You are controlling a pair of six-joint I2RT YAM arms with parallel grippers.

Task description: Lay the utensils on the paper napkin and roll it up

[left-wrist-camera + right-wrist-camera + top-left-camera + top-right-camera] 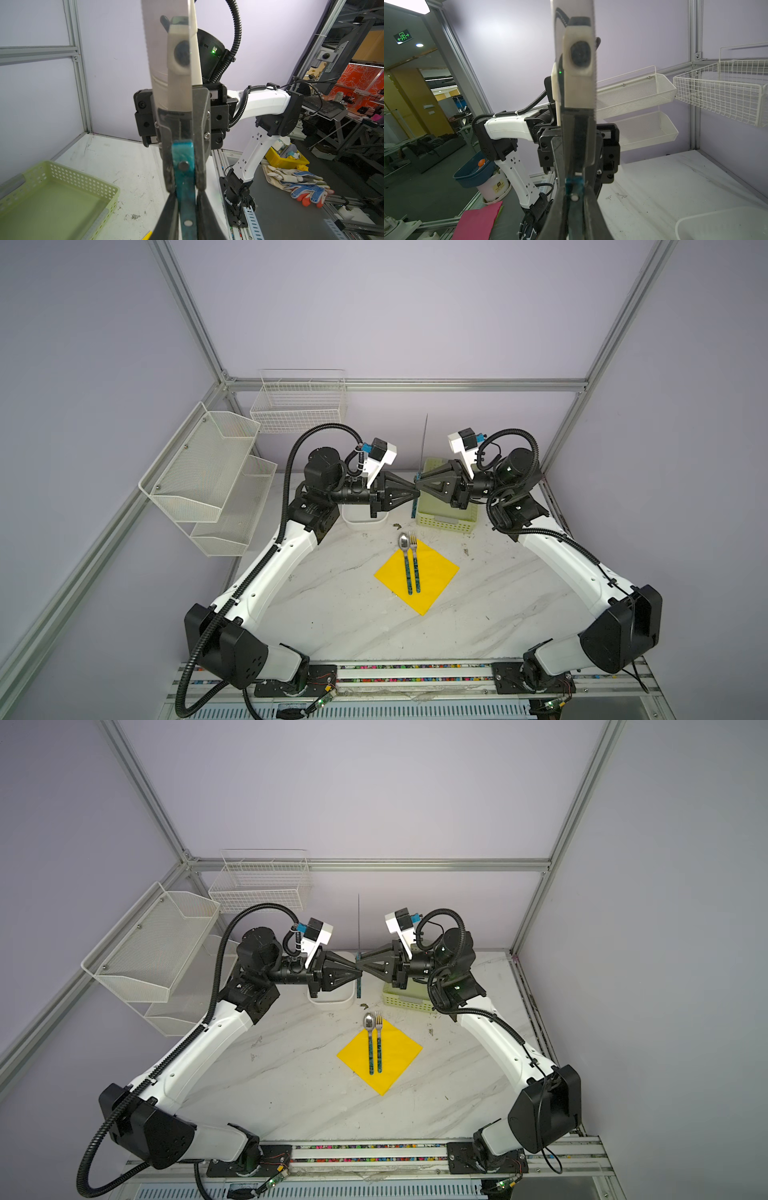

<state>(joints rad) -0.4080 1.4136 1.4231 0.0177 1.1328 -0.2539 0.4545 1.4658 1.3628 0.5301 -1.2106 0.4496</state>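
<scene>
Knife stands upright in the air, thin blade up. Left pincer and right pincer meet tip to tip, each clamped on its teal handle. Below them sit a pale green perforated plastic basket and a white tub. Nearer, spoon and fork lie side by side on the yellow paper napkin, on the marbled worktop.

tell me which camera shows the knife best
The left wrist view: the knife fills it broadside, with the toothed edge and the riveted teal handle clear. The right wrist view also shows the blade broadside but little of the handle. In both top views the knife stands upright, edge-on, a thin line.
</scene>
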